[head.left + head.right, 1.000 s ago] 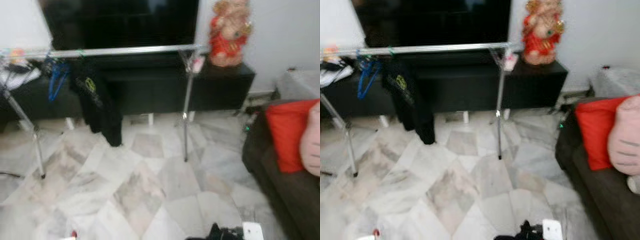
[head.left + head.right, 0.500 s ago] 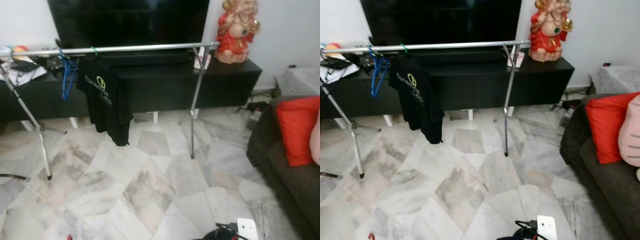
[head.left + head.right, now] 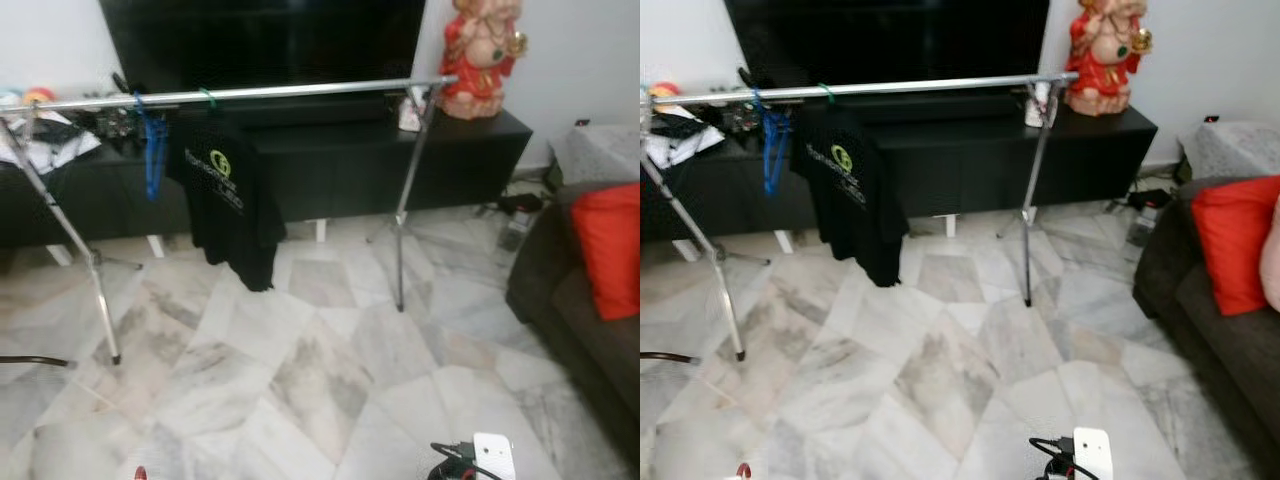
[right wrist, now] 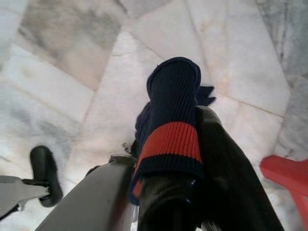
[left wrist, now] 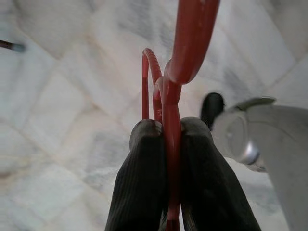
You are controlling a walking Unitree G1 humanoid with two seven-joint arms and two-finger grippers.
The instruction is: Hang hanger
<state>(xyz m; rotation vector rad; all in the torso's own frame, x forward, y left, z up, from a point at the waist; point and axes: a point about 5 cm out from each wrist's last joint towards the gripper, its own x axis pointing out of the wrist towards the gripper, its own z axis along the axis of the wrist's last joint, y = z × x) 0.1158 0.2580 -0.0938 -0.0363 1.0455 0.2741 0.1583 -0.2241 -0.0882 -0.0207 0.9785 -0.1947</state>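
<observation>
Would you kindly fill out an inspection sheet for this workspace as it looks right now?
Surface: marble floor, pale veined tiles.
Job's things: red hanger in the left gripper; silver rail already carries a blue hanger and a black T-shirt.
Clutter: papers on the black TV cabinet; red figurine at its right end.
Grippers: left gripper shut on the red hanger; right gripper empty, a navy cover with a red band on its finger.
Cables: black cable and white part on the right gripper.
Surroundings: television, dark sofa with red cushion.

Red hanger [image 5: 172, 144] body cut off; shirt [image 3: 850, 195] print too blurred to read.
</observation>
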